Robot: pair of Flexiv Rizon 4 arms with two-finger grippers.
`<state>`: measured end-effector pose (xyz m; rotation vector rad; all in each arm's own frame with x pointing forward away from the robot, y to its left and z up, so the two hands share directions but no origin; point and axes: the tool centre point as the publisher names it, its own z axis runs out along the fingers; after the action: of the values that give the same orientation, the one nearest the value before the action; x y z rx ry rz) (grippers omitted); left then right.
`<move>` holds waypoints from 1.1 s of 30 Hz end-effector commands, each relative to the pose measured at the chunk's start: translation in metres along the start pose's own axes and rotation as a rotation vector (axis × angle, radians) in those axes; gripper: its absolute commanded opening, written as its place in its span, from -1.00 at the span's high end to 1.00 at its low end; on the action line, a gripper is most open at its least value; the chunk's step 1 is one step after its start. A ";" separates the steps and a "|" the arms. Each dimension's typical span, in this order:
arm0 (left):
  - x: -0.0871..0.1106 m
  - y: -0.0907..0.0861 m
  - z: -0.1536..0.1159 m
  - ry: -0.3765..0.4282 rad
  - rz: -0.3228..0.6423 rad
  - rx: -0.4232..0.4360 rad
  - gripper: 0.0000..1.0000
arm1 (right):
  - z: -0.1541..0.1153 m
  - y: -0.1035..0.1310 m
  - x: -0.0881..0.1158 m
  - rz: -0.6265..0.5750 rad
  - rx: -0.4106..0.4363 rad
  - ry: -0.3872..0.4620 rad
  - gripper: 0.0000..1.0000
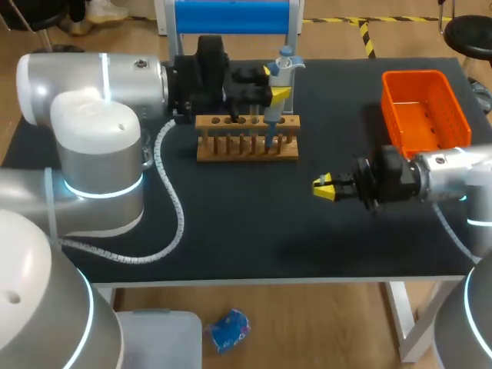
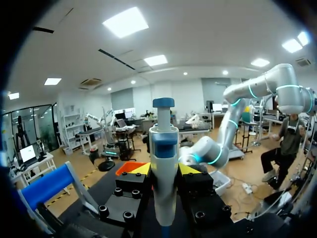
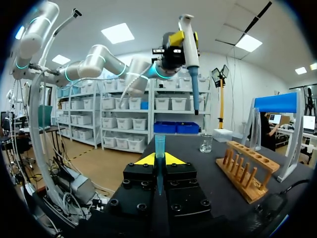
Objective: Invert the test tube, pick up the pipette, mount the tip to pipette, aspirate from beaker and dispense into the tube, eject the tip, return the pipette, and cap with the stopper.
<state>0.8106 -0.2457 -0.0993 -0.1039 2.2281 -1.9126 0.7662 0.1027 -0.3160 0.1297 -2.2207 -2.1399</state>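
My left gripper (image 1: pixel 275 83) is shut on the grey and blue pipette (image 1: pixel 286 61), holding it upright above the wooden tube rack (image 1: pixel 246 146). In the left wrist view the pipette (image 2: pixel 163 158) stands between the yellow fingertips (image 2: pixel 141 169). My right gripper (image 1: pixel 323 187) hangs over the table's middle right, shut on a small blue pipette tip (image 3: pixel 159 145) that points down. From the right wrist view the pipette (image 3: pixel 190 44) hangs high ahead of that tip, with a glass beaker (image 3: pixel 206 143) on the table beyond. I see no stopper.
An orange basket (image 1: pixel 423 108) stands at the back right. A blue-topped stand (image 1: pixel 231 17) rises behind the rack. My left arm's white cable (image 1: pixel 173 207) loops across the left part of the black table (image 1: pixel 254 231).
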 end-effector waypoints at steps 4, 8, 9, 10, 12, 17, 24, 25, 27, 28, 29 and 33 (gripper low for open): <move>0.011 -0.010 0.009 0.043 -0.001 0.031 1.00 | 0.016 0.002 -0.009 0.000 -0.014 0.007 1.00; 0.012 -0.011 0.014 0.064 -0.002 0.033 1.00 | 0.023 0.003 -0.013 -0.007 -0.032 0.012 1.00; 0.013 -0.011 0.014 0.059 0.002 0.029 1.00 | 0.025 0.004 -0.013 -0.010 -0.037 0.014 1.00; 0.013 -0.011 0.015 0.066 0.001 0.036 1.00 | 0.027 0.004 -0.013 -0.012 -0.039 0.015 1.00; 0.014 -0.012 0.015 0.067 -0.001 0.036 1.00 | 0.031 0.005 -0.012 -0.014 -0.045 0.018 1.00; 0.016 -0.012 0.018 0.086 -0.008 0.042 1.00 | 0.038 0.006 -0.016 -0.019 -0.056 0.022 1.00; 0.018 -0.009 0.023 0.107 -0.022 0.050 1.00 | 0.043 0.008 -0.022 -0.026 -0.078 0.023 1.00; 0.019 -0.008 0.023 0.106 -0.023 0.049 1.00 | 0.044 0.008 -0.023 -0.027 -0.079 0.023 1.00; 0.019 -0.008 0.023 0.106 -0.023 0.049 1.00 | 0.046 0.008 -0.025 -0.029 -0.080 0.025 1.00; 0.019 -0.008 0.023 0.106 -0.023 0.049 1.00 | 0.047 0.008 -0.026 -0.029 -0.082 0.026 1.00; 0.019 -0.008 0.023 0.106 -0.023 0.049 1.00 | 0.048 0.008 -0.026 -0.030 -0.083 0.027 1.00; 0.019 -0.008 0.023 0.106 -0.023 0.049 1.00 | 0.051 0.009 -0.030 -0.031 -0.086 0.028 1.00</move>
<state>0.7958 -0.2716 -0.0958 -0.0214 2.2586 -2.0256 0.7868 0.1536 -0.3063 0.1831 -2.1290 -2.2307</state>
